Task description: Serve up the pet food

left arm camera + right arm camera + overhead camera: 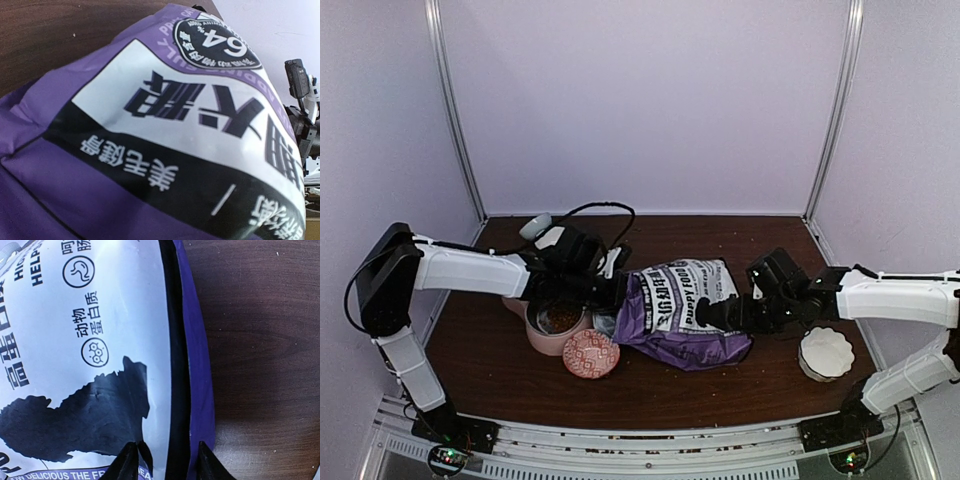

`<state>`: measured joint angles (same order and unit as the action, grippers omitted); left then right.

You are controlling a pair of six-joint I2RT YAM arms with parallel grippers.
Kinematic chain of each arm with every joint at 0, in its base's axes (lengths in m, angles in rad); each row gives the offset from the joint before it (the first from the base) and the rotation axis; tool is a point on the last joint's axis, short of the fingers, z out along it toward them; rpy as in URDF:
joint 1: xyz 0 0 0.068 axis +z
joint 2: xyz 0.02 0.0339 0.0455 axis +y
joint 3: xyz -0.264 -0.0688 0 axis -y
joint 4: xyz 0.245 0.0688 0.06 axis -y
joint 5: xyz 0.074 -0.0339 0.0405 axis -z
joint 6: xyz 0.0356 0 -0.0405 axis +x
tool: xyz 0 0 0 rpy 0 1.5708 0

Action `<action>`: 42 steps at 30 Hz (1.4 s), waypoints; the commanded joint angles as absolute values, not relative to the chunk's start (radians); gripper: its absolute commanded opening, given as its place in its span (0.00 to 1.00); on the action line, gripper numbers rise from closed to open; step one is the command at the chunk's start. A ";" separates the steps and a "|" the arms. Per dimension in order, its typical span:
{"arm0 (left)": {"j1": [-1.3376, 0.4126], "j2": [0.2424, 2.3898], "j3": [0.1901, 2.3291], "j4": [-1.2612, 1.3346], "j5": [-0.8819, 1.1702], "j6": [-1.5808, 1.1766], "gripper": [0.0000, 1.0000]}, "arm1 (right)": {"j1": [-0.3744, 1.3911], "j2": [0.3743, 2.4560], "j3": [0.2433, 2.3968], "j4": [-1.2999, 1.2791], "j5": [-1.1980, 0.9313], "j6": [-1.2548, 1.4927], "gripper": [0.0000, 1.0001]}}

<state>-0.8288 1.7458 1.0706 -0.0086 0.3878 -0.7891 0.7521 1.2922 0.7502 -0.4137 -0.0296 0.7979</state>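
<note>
Left hand (pixel 612 287) sits half hidden behind the mouth end of the glossy purple bag (pixel 685 312). Its wrist view is filled with crinkled printed film, so we cannot tell its grip. Right hand (pixel 166 464) straddles the bag's side fold with two dark fingertips. Brown granular kibble (pixel 558 318) lies in the round pink bowl (pixel 542 343) on the wood-grain bench (pixel 480 360). The bag's contents are hidden.

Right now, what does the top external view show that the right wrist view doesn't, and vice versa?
Only top external: the left arm, a pink bowl holding kibble, a patterned red dish, a white scalloped bowl. Only right wrist: the right gripper straddling the purple bag's edge, a black silhouette print. Both: the purple bag and wooden table.
</note>
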 commanded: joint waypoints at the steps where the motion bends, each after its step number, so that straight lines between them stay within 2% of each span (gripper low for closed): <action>1: -0.864 1.710 1.110 0.140 0.477 -0.825 0.00 | 0.755 1.283 0.745 -0.364 -0.049 0.816 0.38; 6: -0.861 1.605 1.075 0.201 0.528 -0.870 0.00 | 0.753 1.274 0.761 -0.391 -0.025 0.813 0.37; 9: -0.855 1.532 1.045 0.197 0.535 -0.881 0.00 | 0.754 1.260 0.793 -0.441 0.003 0.797 0.41; 11: -0.849 1.485 1.031 0.175 0.531 -0.881 0.00 | 0.753 1.244 0.826 -0.490 0.036 0.779 0.48; 15: -0.842 1.415 1.012 0.148 0.525 -0.876 0.00 | 0.760 1.215 0.928 -0.597 0.101 0.721 0.70; 19: -0.839 1.364 1.002 0.145 0.529 -0.875 0.00 | 0.793 1.212 1.058 -0.648 0.126 0.674 0.79; 28: -0.838 1.321 0.973 0.203 0.554 -0.883 0.00 | 0.951 1.342 1.367 -0.620 0.106 0.590 0.86; 42: -0.838 1.316 0.962 0.224 0.572 -0.886 0.00 | 1.025 1.658 1.678 -0.710 0.137 0.497 0.86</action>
